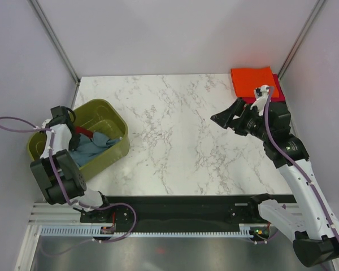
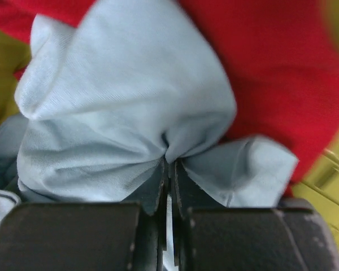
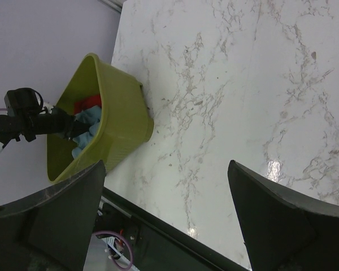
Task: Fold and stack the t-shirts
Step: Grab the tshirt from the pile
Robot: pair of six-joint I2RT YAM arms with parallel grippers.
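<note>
A slate blue-grey t-shirt [image 1: 93, 148] lies crumpled in the olive tub [image 1: 116, 152]. My left gripper [image 1: 73, 135] reaches into the tub. In the left wrist view it [image 2: 170, 164] is shut on a pinched fold of the blue-grey t-shirt [image 2: 118, 107]. A red t-shirt [image 2: 282, 84] lies behind that fold, in the tub [image 1: 83, 133]. At the back right corner a folded orange t-shirt [image 1: 251, 82] rests on a magenta-red one [image 1: 278, 90]. My right gripper [image 1: 226, 119] hangs open over the table near that stack, its fingers [image 3: 166, 165] holding nothing.
The tub [image 3: 121, 113] stands at the table's left side, close to the left wall. Bare marble table [image 1: 175, 135] stretches between the tub and the stack. The black base rail [image 1: 181, 212] runs along the near edge. Grey walls close in the back and both sides.
</note>
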